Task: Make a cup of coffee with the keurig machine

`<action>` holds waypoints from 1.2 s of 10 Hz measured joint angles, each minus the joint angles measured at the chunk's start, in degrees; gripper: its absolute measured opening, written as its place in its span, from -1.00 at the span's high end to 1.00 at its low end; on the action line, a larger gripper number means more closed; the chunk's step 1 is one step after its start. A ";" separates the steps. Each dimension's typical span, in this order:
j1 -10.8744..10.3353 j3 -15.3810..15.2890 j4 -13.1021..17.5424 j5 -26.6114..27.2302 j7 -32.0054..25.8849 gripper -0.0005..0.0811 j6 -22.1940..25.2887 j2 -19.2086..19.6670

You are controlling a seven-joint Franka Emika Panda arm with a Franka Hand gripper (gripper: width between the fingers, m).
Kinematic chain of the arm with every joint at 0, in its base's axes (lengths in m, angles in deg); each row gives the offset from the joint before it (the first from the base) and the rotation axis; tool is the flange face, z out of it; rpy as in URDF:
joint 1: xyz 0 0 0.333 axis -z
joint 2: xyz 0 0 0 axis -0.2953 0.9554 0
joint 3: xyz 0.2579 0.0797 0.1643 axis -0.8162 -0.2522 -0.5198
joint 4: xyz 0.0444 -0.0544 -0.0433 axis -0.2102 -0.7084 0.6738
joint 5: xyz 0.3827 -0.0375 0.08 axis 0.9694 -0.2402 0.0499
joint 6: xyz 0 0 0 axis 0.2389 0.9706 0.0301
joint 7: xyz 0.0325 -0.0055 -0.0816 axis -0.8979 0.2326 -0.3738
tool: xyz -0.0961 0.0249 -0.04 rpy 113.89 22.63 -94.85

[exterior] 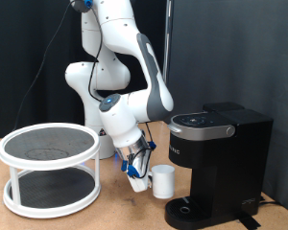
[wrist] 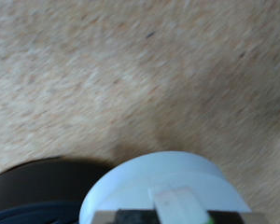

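we've got the gripper [exterior: 144,178] pinching the cup [exterior: 163,180] by its handle lower-middle of the frame, probably to reach the keurig machine [exterior: 218,158]

We see the cup [exterior: 163,181], plain white, matte and cylindrical, standing about upright and just beside the keurig machine [exterior: 219,165], on the exterior view's left of it. From the wrist view, the cup [wrist: 168,189] shows as a pale rounded wall close under the camera. The keurig machine is black and boxy, its flat lid down, small lettering on its front, its round drip base [exterior: 189,212] resting on the worktop [exterior: 115,216].
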 joint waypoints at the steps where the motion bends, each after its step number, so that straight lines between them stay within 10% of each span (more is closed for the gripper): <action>1: -0.17 0.00 1.61 -0.80 2.56 0.99 -0.03 0.86; 12: -0.27 1.49 7.55 -10.04 9.93 0.99 2.04 4.64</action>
